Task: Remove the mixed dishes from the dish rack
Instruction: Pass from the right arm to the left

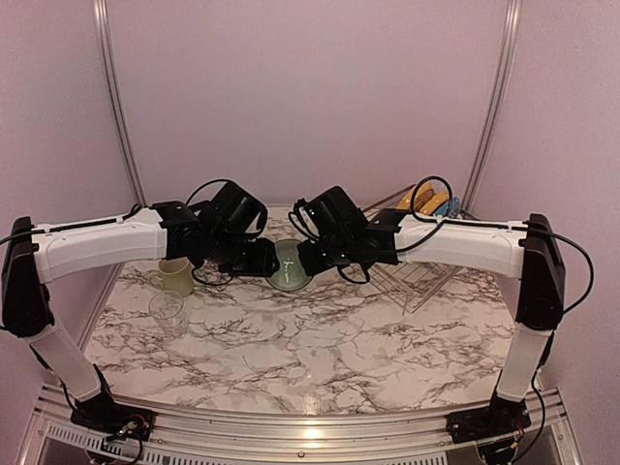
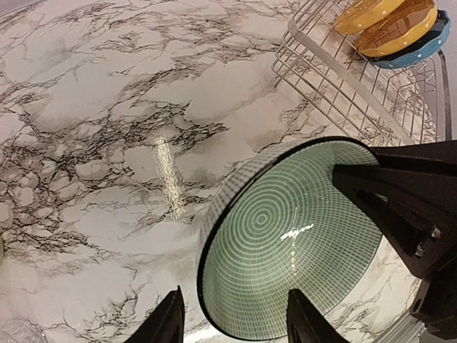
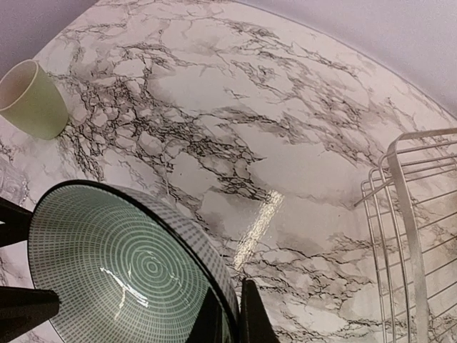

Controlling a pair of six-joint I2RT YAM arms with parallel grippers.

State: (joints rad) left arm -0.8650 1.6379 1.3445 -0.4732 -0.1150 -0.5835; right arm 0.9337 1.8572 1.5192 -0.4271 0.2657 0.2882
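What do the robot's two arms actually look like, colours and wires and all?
The left arm and the right arm match: long white boxy segments joined by chunky black joints. Thin black cables loop loosely along them. Each wrist is a black block ending in two black, wedge-shaped jaws. No lettering or markings are readable.

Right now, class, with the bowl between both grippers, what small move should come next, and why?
Probably close the left gripper on the rim of the bowl. Its fingers straddle that rim, open, while the right gripper pinches the opposite edge, so this looks like a handover.
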